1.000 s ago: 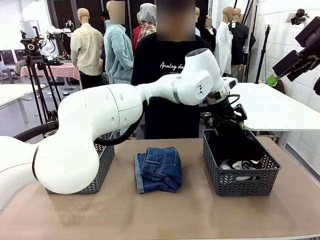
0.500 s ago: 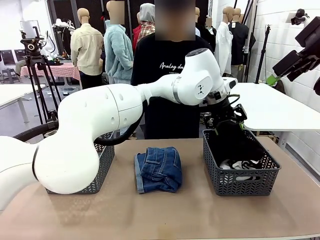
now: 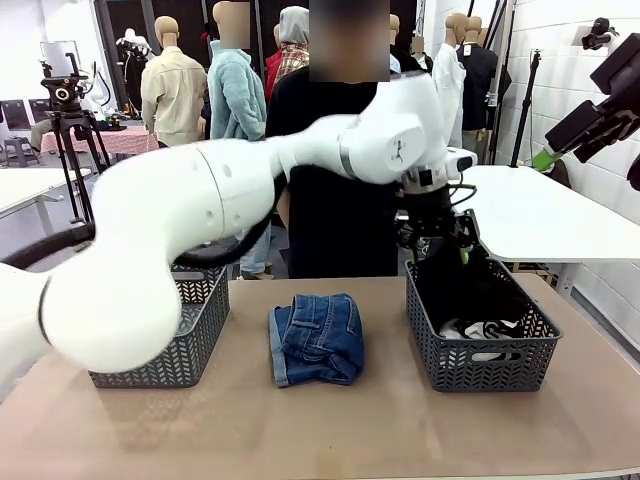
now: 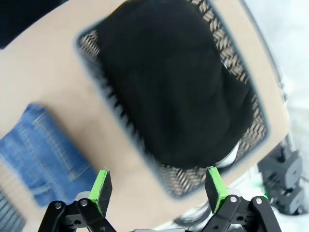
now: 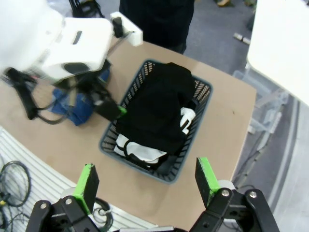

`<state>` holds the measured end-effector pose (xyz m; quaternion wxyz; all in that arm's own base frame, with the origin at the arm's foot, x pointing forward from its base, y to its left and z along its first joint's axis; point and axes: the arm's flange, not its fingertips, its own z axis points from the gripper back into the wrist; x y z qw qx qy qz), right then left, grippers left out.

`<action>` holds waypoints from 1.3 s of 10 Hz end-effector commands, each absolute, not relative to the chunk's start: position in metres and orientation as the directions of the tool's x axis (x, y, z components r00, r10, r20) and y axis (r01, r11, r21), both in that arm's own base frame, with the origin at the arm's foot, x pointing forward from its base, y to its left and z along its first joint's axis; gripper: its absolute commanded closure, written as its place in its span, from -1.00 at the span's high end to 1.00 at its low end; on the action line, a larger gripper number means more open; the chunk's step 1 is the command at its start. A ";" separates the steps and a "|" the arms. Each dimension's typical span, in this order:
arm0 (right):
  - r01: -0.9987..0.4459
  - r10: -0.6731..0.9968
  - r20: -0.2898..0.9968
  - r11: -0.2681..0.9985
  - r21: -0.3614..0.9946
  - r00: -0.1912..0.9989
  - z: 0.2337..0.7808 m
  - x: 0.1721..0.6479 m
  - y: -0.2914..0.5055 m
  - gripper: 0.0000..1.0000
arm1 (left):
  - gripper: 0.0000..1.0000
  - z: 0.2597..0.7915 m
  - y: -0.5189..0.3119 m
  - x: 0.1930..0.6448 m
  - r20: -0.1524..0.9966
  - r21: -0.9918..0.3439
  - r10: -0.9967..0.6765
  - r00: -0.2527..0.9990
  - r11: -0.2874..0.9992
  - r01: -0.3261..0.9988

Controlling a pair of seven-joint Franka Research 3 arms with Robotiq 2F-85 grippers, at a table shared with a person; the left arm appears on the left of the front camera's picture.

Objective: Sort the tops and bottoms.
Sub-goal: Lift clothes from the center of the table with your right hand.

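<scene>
A black top [image 3: 470, 285] lay heaped in the grey basket [image 3: 480, 362] on the robot's right side of the worktop [image 3: 330, 425], filling most of it. Under it, at the near end, a white top with thin black edging [image 3: 483, 329] peeked out. From the right wrist view the same pile showed, black cloth [image 5: 157, 108] over white [image 5: 140, 150], all inside the basket [image 5: 145, 166].

The folded blue jeans [image 3: 315, 338] sat in the middle of the worktop, between the two baskets and touching neither. In the left wrist view the denim [image 4: 41, 150] lay just beside the basket's wall [image 4: 128, 137], seams and pocket stitching plain to see.

The left tool [image 3: 437, 243] hung above the far rim of the right-hand basket, reached clear across from the left. Its green pads [image 4: 100, 186] stood wide apart with nothing between them, the black top [image 4: 169, 87] below and apart from them.

The right tool [image 5: 145, 181] was high over the scene, also released, pads spread and empty.

A second grey basket [image 3: 165, 345] stood at the left of the worktop, partly behind the left arm [image 3: 150, 250]. A person in a black shirt [image 3: 330, 200] stood at the far side.
</scene>
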<state>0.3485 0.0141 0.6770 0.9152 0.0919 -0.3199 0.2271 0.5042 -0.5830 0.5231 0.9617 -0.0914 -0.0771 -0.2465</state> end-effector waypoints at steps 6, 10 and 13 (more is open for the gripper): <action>-0.479 0.362 0.627 0.878 0.020 0.690 0.676 0.349 0.013 1.00 | 1.00 0.590 -0.489 0.415 0.147 0.124 -0.431 0.890 0.901 0.416; -0.479 0.362 0.627 0.878 0.020 0.690 0.676 0.349 0.013 1.00 | 1.00 0.621 -0.506 0.438 0.077 0.034 -0.544 0.835 0.839 0.544; -0.479 0.362 0.627 0.878 0.020 0.690 0.676 0.349 0.013 1.00 | 1.00 0.600 -0.449 0.424 0.152 0.099 -0.421 0.894 0.907 0.410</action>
